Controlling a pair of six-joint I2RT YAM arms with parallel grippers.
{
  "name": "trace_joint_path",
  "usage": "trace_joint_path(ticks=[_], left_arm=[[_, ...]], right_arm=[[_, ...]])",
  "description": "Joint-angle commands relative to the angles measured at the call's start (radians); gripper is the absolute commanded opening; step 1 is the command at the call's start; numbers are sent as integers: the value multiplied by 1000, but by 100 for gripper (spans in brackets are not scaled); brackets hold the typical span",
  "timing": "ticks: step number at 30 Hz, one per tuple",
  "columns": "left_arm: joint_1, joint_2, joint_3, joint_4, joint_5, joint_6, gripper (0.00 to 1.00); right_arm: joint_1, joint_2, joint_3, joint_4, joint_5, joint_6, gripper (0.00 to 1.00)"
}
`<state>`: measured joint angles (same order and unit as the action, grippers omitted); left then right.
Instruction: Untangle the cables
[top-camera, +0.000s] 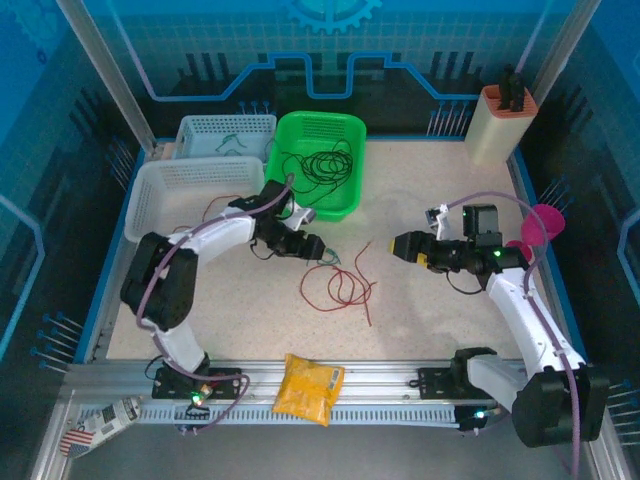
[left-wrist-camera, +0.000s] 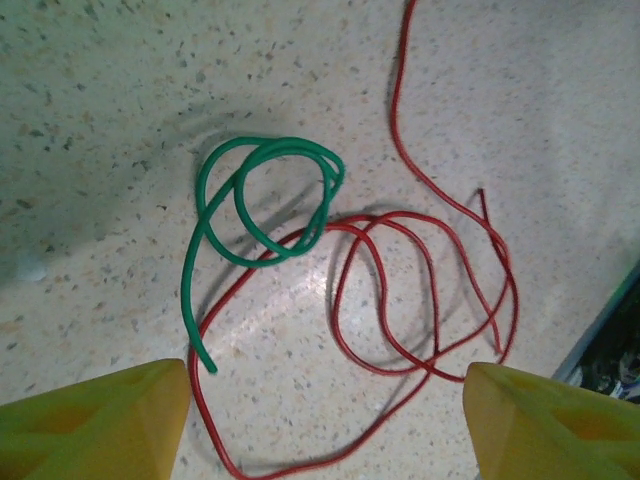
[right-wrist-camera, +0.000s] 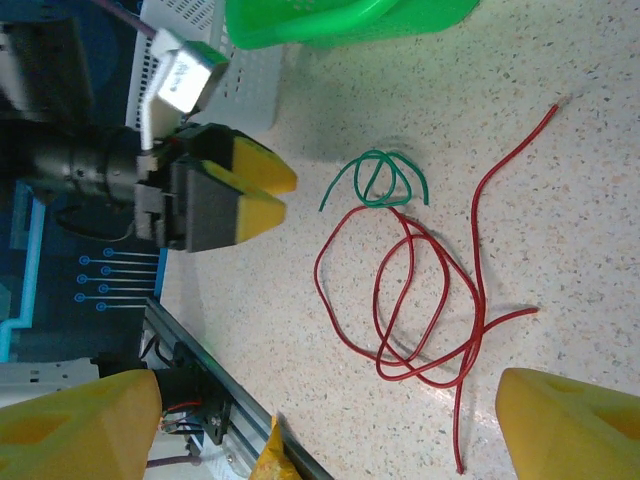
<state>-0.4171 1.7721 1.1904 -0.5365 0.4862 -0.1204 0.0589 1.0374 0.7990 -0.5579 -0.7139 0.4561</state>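
Work surface: a speckled table (top-camera: 430, 190) inside a blue-panelled cell, with baskets at the far left. The cables lie at the table's centre, between the two arms. A green cable (left-wrist-camera: 275, 141) is coiled in two small loops, and a red cable (left-wrist-camera: 333, 300) lies in wider loops beside it. The two cross where the coils overlap, and the green strand lies on top. A black cable (top-camera: 325, 160) sits in the green basket (top-camera: 335, 203).

Handling: expect both strands to be light, limp and slightly springy. They will likely slide on the smooth top and slip from a loose pinch. Take the green cable at its free end nearest the left fingers, or on its outer loop clear of the red — not at a crossing.

Pose: the left gripper (top-camera: 320, 246) hovers just over the green coil, angled down toward it, jaws wide apart and empty. The right gripper (top-camera: 400, 246) faces it from the far side of the red loops — raised higher, roughly level, jaws likewise apart and empty.
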Motion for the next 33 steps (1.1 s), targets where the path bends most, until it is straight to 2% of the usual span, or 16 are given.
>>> trace_joint_path(ticks=[1, 6, 14, 18, 24, 30, 33], left_arm=[[-20, 49, 49, 14, -23, 34, 69], [-34, 108, 56, 30, -41, 39, 64], [-36, 131, 33, 68, -85, 26, 49], [-37, 108, 21, 88, -106, 17, 57], [-36, -39, -80, 235, -207, -16, 64], [-34, -69, -126, 258, -219, -27, 64], [-35, -28, -117, 230, -197, -20, 59]], right_arm=[[13, -26, -6, -6, 1, 6, 88], [13, -27, 6, -4, 4, 1, 89], [13, 6, 4, 1, -11, 6, 88], [13, -2, 0, 6, -7, 7, 88], [14, -4, -3, 6, -7, 7, 88], [13, -5, -4, 4, -8, 7, 88], [13, -3, -4, 4, -9, 9, 88]])
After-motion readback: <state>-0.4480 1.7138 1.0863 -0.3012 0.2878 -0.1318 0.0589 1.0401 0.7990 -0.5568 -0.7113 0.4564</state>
